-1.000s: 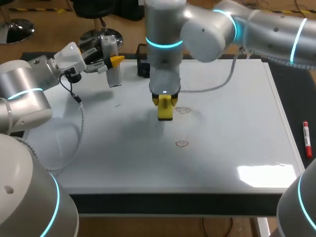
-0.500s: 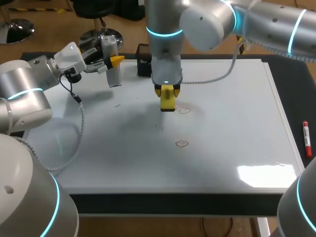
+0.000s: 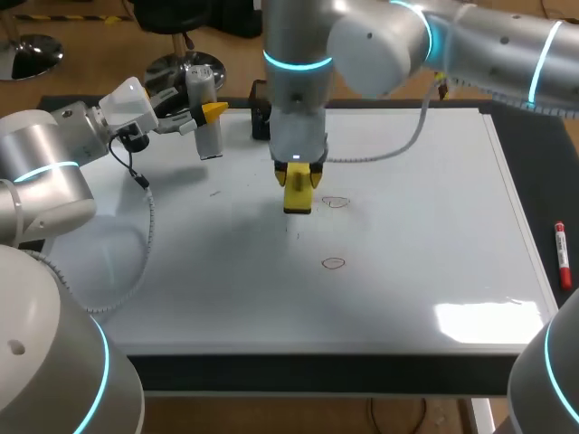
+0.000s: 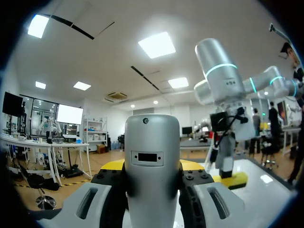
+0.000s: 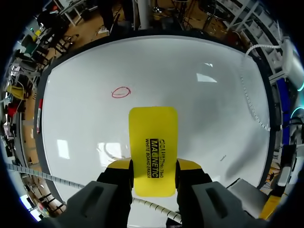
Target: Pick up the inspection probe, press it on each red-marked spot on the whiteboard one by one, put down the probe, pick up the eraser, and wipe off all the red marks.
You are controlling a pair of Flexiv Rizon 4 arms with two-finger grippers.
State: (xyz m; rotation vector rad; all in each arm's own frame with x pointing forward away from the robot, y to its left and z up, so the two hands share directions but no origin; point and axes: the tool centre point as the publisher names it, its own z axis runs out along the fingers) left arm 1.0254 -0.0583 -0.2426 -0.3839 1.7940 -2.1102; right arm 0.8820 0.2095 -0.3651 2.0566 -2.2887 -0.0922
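right gripper (image 5: 153, 167) is clamped on the yellow eraser (image 5: 153, 142) by its long sides, just beside a red mark (image 3: 336, 202) on the whiteboard (image 3: 425, 271). looks light, stiff, slick plastic, so it might twist when wiping. left gripper (image 3: 206, 112) pinches the inspection probe (image 3: 210, 140).

The eraser (image 3: 298, 192) is over the whiteboard (image 3: 425, 235), just left of one mark (image 3: 336, 202). Another mark (image 3: 334, 263) lies nearer the front. The probe (image 3: 206, 122) is over the far-left corner.
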